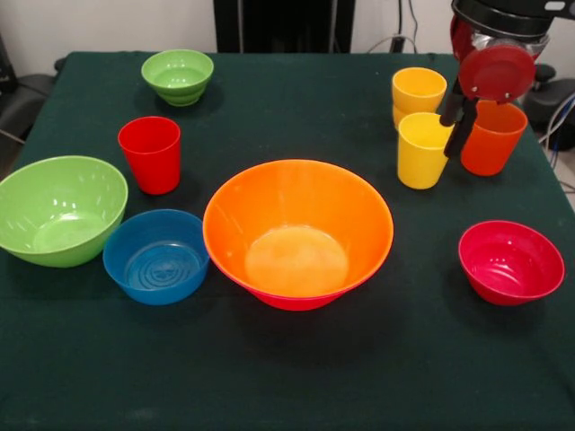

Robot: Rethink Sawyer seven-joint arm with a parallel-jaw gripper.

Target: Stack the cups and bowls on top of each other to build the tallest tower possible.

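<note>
The large orange bowl [297, 224] stands mid-table, nested in a pink bowl whose underside [295, 303] shows beneath it. Left of it are a small blue bowl [156, 256], a larger green bowl [59, 208] and a red cup [151, 153]. A small green bowl [178, 75] sits far back left. At the right, two yellow cups [419, 91] [422, 149] stand beside an orange cup [493, 136]. A small red bowl [510, 261] lies in front of them. My gripper [454, 127] hangs between the front yellow cup and the orange cup, at rim height.
The dark green table cloth [287, 377] reaches the front edge. The arm's red round wrist part [496, 72] hangs over the orange cup. Cables and black equipment lie off the table's right side [557, 99].
</note>
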